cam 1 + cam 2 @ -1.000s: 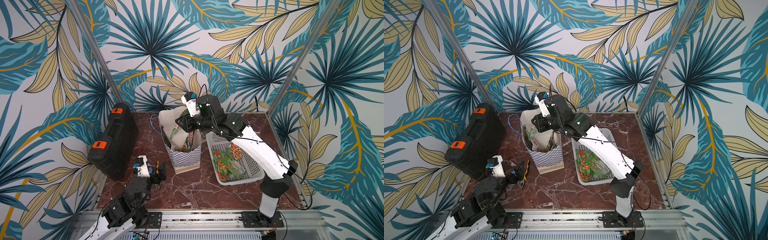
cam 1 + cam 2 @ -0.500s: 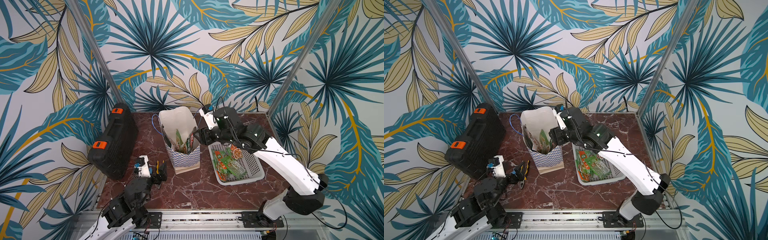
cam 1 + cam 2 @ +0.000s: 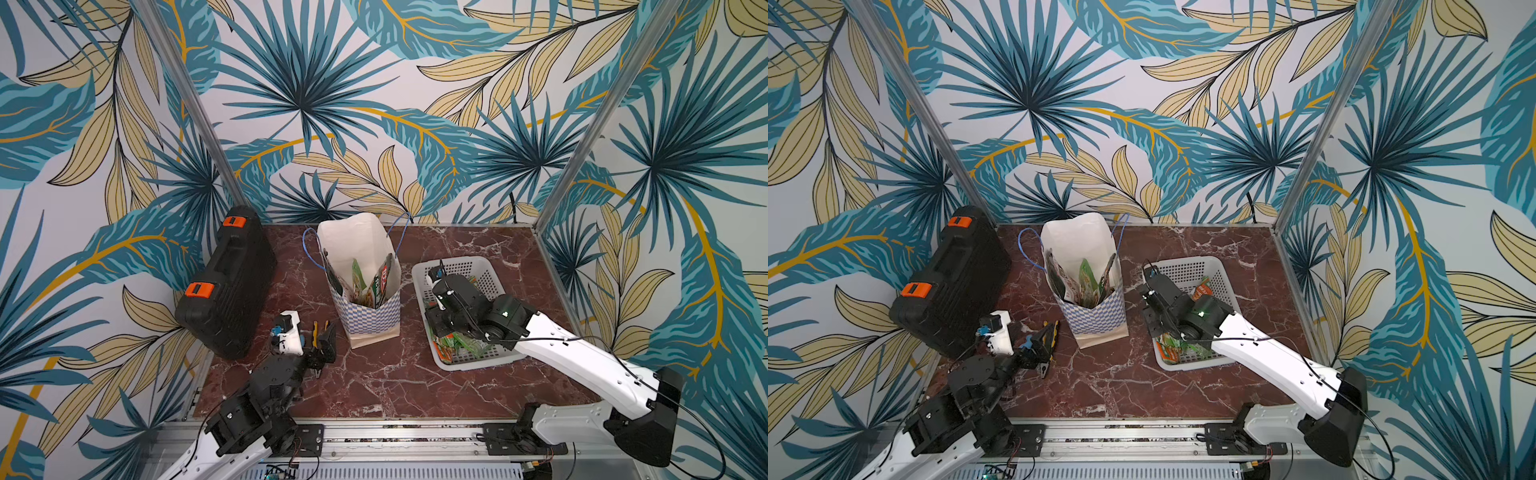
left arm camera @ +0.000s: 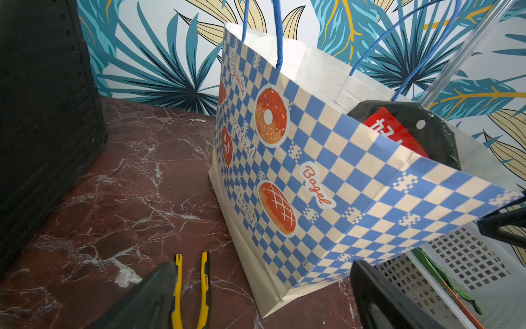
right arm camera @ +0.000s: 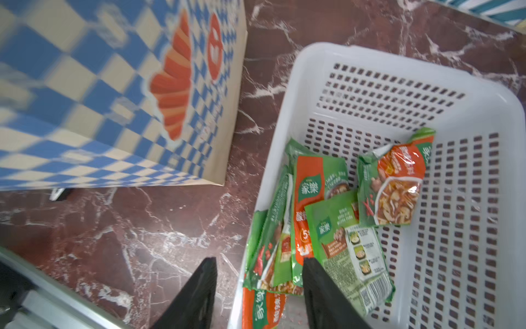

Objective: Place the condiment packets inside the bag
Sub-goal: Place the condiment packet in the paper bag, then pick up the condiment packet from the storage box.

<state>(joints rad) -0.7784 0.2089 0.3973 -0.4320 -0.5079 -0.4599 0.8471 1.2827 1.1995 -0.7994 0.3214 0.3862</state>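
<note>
I see the job partly done: several condiment packets point(image 3: 368, 284) stand in the bag point(image 3: 368, 322), more wait in the white basket point(image 5: 398, 57) under my empty, part-open right end effector point(image 5: 260, 293), while the left end effector point(image 4: 263, 284) rests wide open beside the bag.

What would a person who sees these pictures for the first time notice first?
The checkered paper bag stands in the middle of the table with condiment packets upright inside. Beside it, under the right arm, a white basket holds more packets, bright green-orange. A black case stands on the left.
</note>
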